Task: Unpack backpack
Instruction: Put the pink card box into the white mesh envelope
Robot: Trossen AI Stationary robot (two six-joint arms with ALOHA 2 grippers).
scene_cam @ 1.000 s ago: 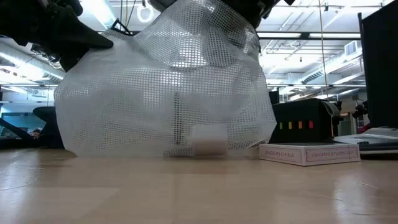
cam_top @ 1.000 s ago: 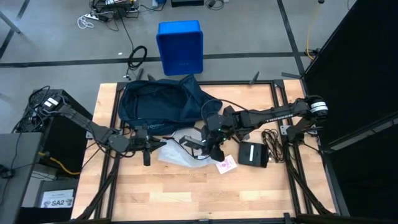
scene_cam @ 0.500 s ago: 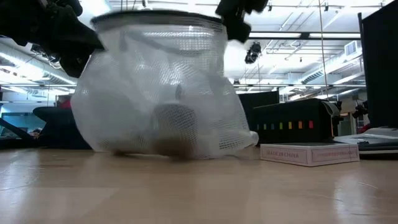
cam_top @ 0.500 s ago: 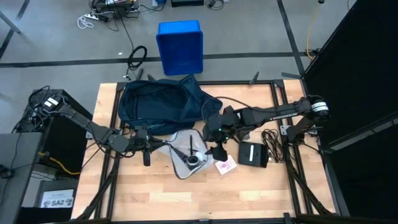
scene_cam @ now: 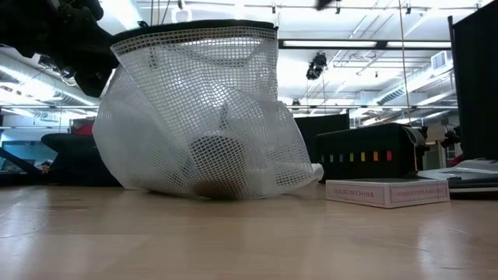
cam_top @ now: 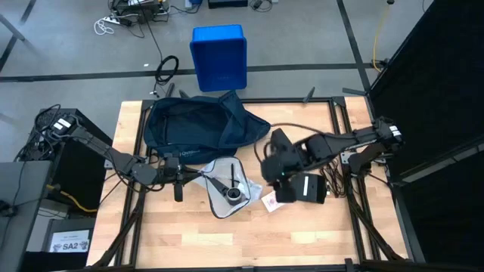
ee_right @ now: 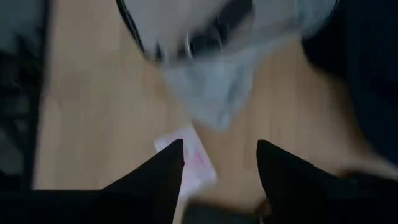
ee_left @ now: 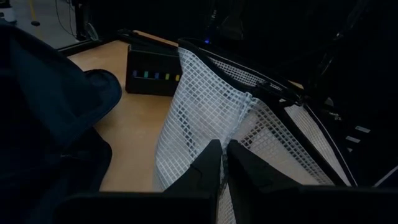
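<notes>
The dark navy backpack (cam_top: 195, 125) lies at the table's far left, slumped on its side. In front of it a white mesh bag (cam_top: 227, 185) with a dark rim (scene_cam: 194, 29) rests on its bottom on the table, mouth up. A round grey thing (cam_top: 236, 195) and a dark stick lie inside it. My left gripper (cam_top: 198, 175) is shut on the bag's left side. My right gripper (cam_top: 277, 185) hangs open above the table to the bag's right, over a pink-and-white card box (cam_top: 274, 200), with nothing between its fingers (ee_right: 168, 168). My left gripper pinches the mesh wall (ee_left: 211, 134) of the white bag between its two fingers, just under the dark rim at the bag's left end. The fingers come in about level from the table's left. That side of the bag is held up while its bottom (scene_cam: 210, 190) sits on the table.
A black box with coloured marks (cam_top: 308, 187) lies right of the card box, and a dark cable (cam_top: 330, 170) lies beyond it near the right edge. A bright blue bin (cam_top: 219, 57) stands on the floor behind the table. Bare wood spreads along the near edge.
My right gripper has let go of the mesh bag, risen and swung toward the table's right edge, tipping to point more steeply down. The bag, held up between both grippers before, has sunk onto the table on its right side, its mouth now open upward.
</notes>
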